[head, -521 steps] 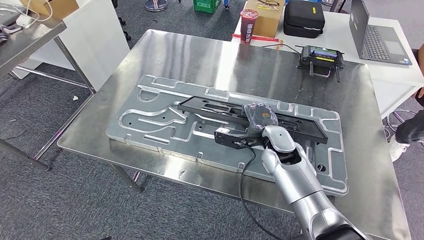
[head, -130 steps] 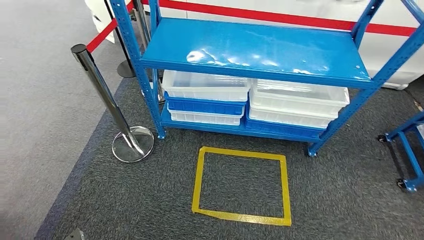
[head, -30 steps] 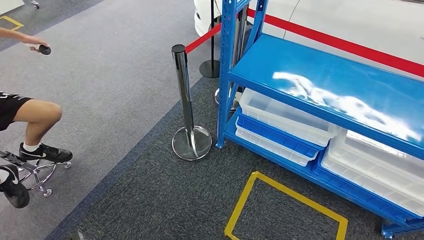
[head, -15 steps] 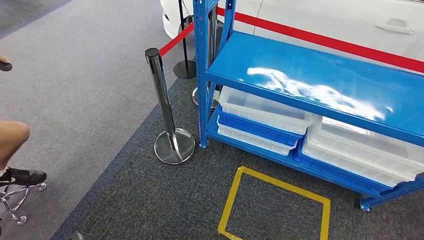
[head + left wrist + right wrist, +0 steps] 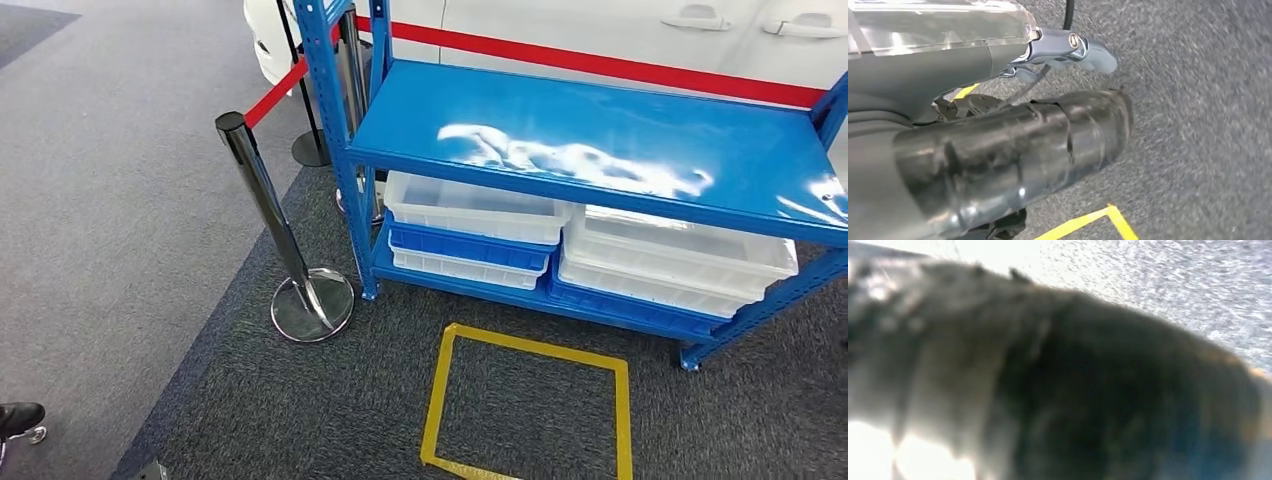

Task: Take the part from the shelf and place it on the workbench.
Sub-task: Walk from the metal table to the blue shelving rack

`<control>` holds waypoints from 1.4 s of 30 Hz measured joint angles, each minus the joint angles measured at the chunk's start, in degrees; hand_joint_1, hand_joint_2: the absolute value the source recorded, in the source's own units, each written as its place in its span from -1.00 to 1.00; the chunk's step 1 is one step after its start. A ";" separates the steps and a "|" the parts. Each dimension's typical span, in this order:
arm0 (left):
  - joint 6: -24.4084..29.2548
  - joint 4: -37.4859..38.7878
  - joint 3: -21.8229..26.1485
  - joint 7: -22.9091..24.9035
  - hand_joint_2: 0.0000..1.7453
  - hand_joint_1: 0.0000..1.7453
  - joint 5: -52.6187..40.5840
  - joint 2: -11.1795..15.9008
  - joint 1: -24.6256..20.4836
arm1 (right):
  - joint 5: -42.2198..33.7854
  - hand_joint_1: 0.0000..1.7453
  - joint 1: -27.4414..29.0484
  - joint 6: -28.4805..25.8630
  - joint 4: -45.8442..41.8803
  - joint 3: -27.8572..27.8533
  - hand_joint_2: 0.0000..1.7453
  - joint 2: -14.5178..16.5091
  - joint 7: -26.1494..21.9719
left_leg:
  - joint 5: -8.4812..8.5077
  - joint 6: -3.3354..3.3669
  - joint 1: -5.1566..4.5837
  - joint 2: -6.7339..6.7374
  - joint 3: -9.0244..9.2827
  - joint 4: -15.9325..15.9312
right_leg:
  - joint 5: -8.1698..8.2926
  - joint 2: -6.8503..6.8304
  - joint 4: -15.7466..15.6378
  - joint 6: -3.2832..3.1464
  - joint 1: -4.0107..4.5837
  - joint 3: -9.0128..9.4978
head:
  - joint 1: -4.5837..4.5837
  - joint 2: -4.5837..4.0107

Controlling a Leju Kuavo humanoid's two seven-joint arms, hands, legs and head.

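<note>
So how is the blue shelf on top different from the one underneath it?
The top shelf is bare and shiny, catching white glare. The bottom shelf is packed with stacked white and blue bins and sits just above the carpet, mostly hidden. Both are the same blue, held by the same blue posts.

The head view is bright and evenly lit from overhead. White glare streaks across the top board of the blue shelf [image 5: 600, 135], strongest near its middle and again at its far right corner. Below that board the white bins [image 5: 470, 207] sit in soft shade. The chrome post [image 5: 270, 215] left of the shelf carries thin highlights and throws almost no shadow on the carpet. Straight lines bow slightly toward the edges. The left wrist view is softly blurred, with sheen on dark curved surfaces. The right wrist view is heavily smeared, with blown-out white patches.
</note>
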 joint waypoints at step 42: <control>0.02 0.02 0.04 0.02 -1.00 -1.00 0.02 0.14 0.19 | 0.00 -1.00 -0.32 0.02 0.01 0.00 -1.00 0.20 0.03 | 1.44 0.49 0.72 -9.35 -1.08 -0.30 | 1.05 7.66 0.37 0.26 -0.36 -1.31 | 0.19 0.00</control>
